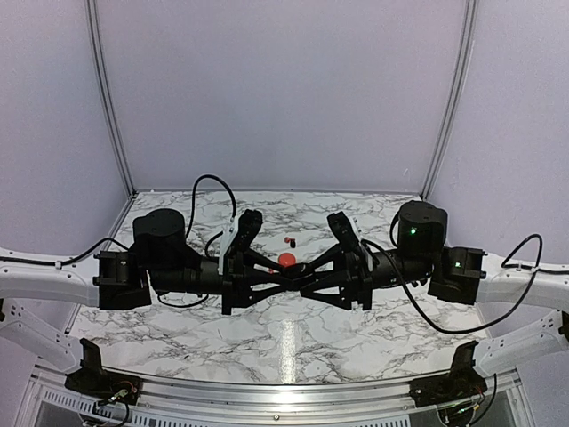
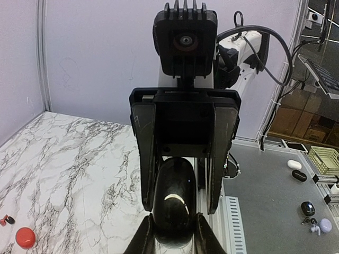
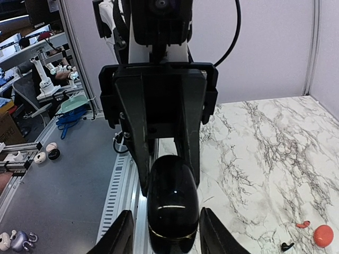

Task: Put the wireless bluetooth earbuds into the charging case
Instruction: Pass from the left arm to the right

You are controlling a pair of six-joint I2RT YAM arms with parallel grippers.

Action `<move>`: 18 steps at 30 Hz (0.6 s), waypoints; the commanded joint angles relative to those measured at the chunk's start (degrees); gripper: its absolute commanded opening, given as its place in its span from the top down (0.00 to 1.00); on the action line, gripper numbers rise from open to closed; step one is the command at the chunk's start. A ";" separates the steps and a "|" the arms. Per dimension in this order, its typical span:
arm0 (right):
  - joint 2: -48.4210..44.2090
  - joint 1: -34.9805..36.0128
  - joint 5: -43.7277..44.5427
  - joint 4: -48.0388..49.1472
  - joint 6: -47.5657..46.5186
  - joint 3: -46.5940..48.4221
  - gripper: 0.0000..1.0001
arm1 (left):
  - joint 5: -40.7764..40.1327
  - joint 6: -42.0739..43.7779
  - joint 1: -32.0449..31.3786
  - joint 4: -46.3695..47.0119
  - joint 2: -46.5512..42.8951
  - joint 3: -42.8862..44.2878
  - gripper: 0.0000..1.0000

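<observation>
The oval black charging case [image 2: 174, 206] hangs above the table between both arms, with its lid seam showing. My left gripper [image 2: 174, 235] is shut on its near end, both fingers pressed to its sides. Around the case's [image 3: 172, 206] other end stands my right gripper [image 3: 165, 233], open, with a narrow gap on each side. In the top view the two grippers [image 1: 293, 277] meet mid-table and partly hide the case. On the marble lie a red earbud [image 3: 303, 224] and a black earbud [image 3: 286, 246], beside the round red case [image 3: 323, 235]. The red case [image 1: 287, 259] sits just behind the fingers, the earbuds [image 1: 290, 240] farther back.
The marble table [image 1: 178, 329] is enclosed by pale walls at the back and sides. A slotted metal rail [image 3: 119, 185] runs along the table's edge. Beyond it, a grey bench [image 2: 275, 201] carries other small cases and a basket.
</observation>
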 commanded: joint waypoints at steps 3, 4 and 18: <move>0.65 -0.39 -1.58 1.66 -0.19 2.39 0.64 | 0.41 0.30 -0.32 3.28 -0.74 0.03 0.99; 0.82 -0.38 -1.60 1.78 -0.36 2.44 0.65 | 0.26 0.46 -0.32 3.42 -0.77 -0.06 0.99; 0.12 -0.41 -1.19 3.61 0.04 1.76 0.75 | -0.58 -0.07 -0.32 4.41 -1.25 -1.02 0.99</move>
